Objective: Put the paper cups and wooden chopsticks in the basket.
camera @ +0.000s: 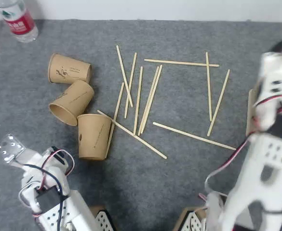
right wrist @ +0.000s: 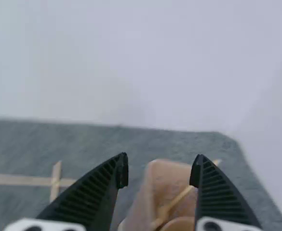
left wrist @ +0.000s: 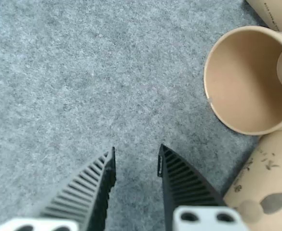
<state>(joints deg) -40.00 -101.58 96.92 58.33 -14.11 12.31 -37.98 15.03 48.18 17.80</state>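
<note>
A: left side?
B: left fingers (left wrist: pixel 179 178) part open, nothing between them, tips over bare grey mat (left wrist: pixel 83 72) on the table (camera: pixel 179 183). nearest cup (left wrist: pixel 249 79) lies on its side, off to one side of the tips, mouth toward the camera, clear of both fingers. second cup (left wrist: pixel 268 178) sits close beside one finger and right against the first cup.
A: right?
B: right fingers (right wrist: pixel 97 192) spread wide, holding nothing. basket (right wrist: pixel 162 185) shows through the gap, beyond the tips, not gripped.
A: everything else?
B: high view: three paper cups (camera: pixel 72 102) on their sides, clustered near the left arm. chopsticks (camera: pixel 150 98) scattered loose mid-table between the arms. water bottle (camera: pixel 18 19) at the far corner.
</note>
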